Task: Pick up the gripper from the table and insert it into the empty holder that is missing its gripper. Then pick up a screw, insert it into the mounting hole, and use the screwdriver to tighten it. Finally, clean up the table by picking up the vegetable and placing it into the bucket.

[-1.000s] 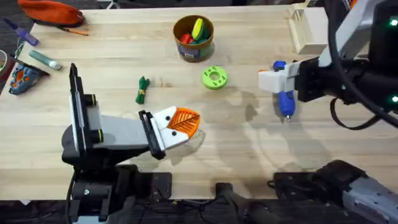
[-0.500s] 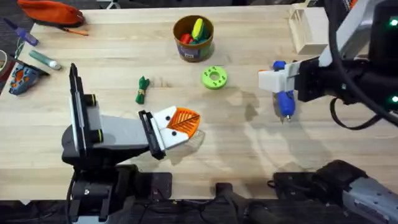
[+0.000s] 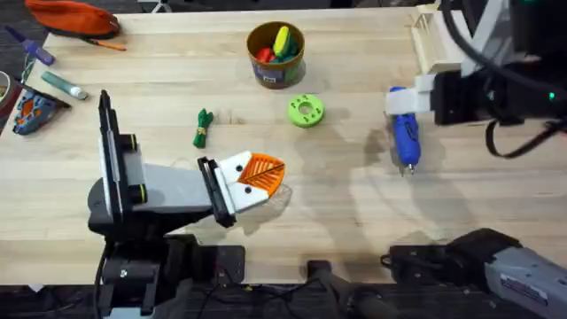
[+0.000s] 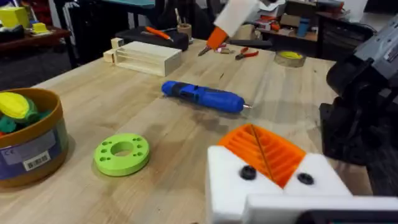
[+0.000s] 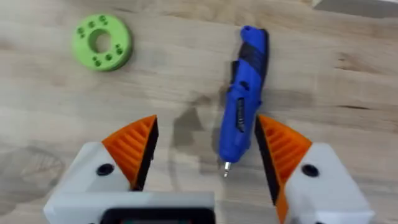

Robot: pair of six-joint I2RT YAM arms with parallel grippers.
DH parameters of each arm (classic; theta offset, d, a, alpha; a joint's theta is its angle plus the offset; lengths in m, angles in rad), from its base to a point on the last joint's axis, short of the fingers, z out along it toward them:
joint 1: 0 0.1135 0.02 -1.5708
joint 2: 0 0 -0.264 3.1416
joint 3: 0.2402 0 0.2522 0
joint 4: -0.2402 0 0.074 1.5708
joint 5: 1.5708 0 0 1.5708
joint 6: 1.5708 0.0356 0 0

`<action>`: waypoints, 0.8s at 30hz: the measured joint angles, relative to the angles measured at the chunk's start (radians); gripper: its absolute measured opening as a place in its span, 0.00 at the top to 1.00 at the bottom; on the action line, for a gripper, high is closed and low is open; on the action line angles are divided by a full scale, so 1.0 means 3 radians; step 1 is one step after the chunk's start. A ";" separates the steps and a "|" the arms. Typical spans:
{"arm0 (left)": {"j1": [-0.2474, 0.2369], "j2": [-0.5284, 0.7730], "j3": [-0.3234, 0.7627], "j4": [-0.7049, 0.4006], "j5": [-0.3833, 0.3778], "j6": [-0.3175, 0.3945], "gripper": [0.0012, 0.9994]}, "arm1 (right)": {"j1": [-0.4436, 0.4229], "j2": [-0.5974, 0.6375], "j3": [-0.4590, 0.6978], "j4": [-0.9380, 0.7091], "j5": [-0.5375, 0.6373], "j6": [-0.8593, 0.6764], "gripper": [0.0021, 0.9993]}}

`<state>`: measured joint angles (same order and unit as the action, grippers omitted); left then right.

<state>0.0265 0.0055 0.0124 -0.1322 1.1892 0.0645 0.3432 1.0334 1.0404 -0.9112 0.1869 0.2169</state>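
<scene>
The blue screwdriver lies flat on the wooden counter at the right side, its thin metal tip pointing toward the near edge, with the right hand raised above it, fingers spread wide and grasping nothing; in the right wrist view the tool rests between the two orange ribbed pads, closer to one of them, untouched. Just beside it toward the middle sits a flat green ring-shaped disc. At the lower left the left hand is held still well above the counter, its white fingers pressed together with the orange pads meeting, nothing between them. The small green vegetable lies on the counter between the left arm and the disc, apart from both. The mustard-yellow bucket stands upright near the far edge, already carrying several coloured toy pieces. A pale wooden box sits at the far right corner, and an orange pouch at the far left.
</scene>
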 joint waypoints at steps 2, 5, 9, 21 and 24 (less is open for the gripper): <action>0.0000 0.0000 0.0000 0.0000 0.0000 -0.0001 0.99 | -0.0114 0.0110 0.0054 -0.0007 0.0029 0.0000 0.09; 0.0000 -0.0001 0.0000 0.0000 0.0000 -0.0001 0.99 | -0.0291 0.0297 0.0075 -0.0009 0.0010 0.0000 0.09; 0.0000 -0.0001 0.0000 0.0000 0.0000 -0.0001 0.99 | -0.0527 0.0584 0.0075 -0.0005 -0.0077 -0.0013 0.09; 0.0000 0.0000 0.0000 0.0000 0.0000 0.0000 0.99 | -0.0778 0.1515 0.0440 -0.0004 -0.0160 -0.0146 0.09; 0.0000 0.0000 0.0000 0.0000 0.0000 -0.0001 0.99 | -0.0778 0.1684 0.0543 0.0006 -0.0181 -0.0193 0.09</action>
<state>0.0265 0.0055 0.0124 -0.1322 1.1892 0.0643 0.1097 1.5386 1.2032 -0.9093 0.1326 0.1591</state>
